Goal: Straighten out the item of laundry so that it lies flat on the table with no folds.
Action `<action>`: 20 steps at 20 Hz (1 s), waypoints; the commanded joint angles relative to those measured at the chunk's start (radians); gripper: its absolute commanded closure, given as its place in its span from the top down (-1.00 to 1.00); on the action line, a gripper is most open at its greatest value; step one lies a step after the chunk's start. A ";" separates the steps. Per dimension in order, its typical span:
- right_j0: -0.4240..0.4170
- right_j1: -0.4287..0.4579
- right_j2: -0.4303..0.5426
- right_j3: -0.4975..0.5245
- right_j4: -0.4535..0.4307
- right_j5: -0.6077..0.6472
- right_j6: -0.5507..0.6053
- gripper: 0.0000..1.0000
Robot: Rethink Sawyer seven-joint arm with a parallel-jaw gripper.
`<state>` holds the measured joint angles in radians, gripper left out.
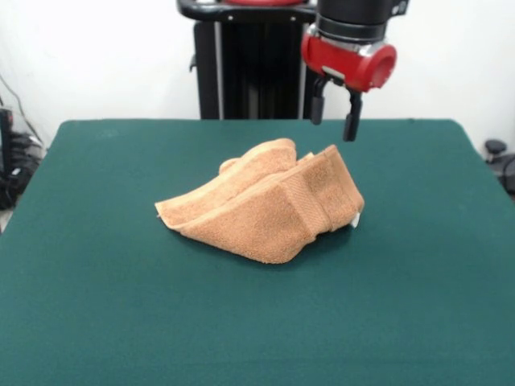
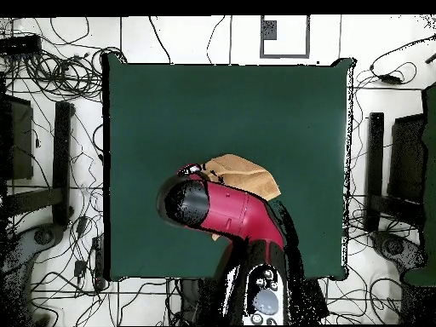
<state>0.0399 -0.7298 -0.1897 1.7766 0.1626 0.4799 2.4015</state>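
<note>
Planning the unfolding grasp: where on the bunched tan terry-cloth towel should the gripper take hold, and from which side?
Probably the raised folded corner with the woven band on the tan terry-cloth towel, coming straight down from above. It stands highest off the dark green felt table, and the open gripper hangs above it.

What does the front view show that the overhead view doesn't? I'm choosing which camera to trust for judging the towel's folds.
Only the front view shows the gripper, open and empty above the table, and the towel's bunched, raised folds with its white tag. Only the overhead view shows the arm covering part of the towel. Both show the towel crumpled, not flat.
</note>
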 commanded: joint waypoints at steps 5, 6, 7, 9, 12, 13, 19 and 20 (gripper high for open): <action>0.000 0.083 0.062 -0.040 0.038 0.066 0.137 1.00; 0.000 0.083 0.061 -0.038 0.037 0.064 0.136 1.00; 0.001 0.083 0.061 -0.037 0.036 0.062 0.136 1.00; 0.001 0.084 0.061 -0.035 0.036 0.055 0.137 1.00; 0.000 0.087 0.064 -0.032 0.037 0.044 0.138 1.00; 0.001 0.089 0.065 -0.032 0.037 0.040 0.138 1.00; -0.008 0.102 0.075 -0.036 0.039 0.018 0.132 1.00; -0.011 0.104 0.078 -0.038 0.040 0.014 0.130 1.00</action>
<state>0.0386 -0.7144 -0.1894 1.7544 0.1630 0.4799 2.4015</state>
